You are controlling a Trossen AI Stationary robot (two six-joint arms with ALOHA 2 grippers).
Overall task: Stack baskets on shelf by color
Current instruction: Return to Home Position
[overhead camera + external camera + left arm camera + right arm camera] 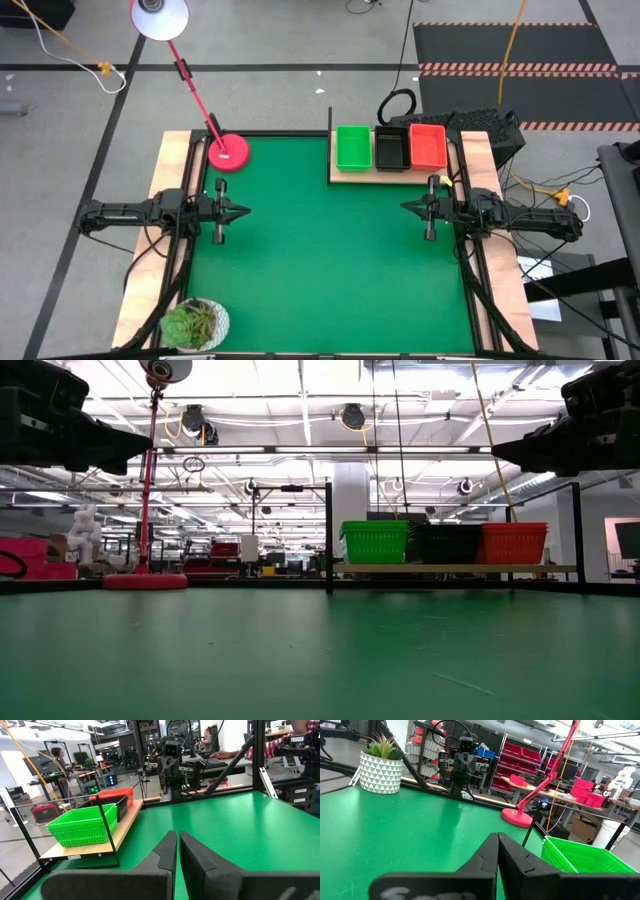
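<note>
left gripper (pixel 245 211), right gripper (pixel 405 207) flank open mat (pixel 330 265); baskets (pixel 391 148) line shelf (pixel 390 177).

arms: left arm (pixel 130 213) and right arm (pixel 520 215), both basically all black, chunky joints
fingers (pixel 167 852): matte black wedges, tapering to narrow tips

I see a green basket (pixel 375 542), black basket (pixel 447 543) and red basket (pixel 514 543) side by side on the shelf (pixel 455 568); the lamp base (pixel 145 581) stands well apart.

high: top-down | low: level fwd | wrists: inward | high+low share shelf (pixel 380 177)
</note>
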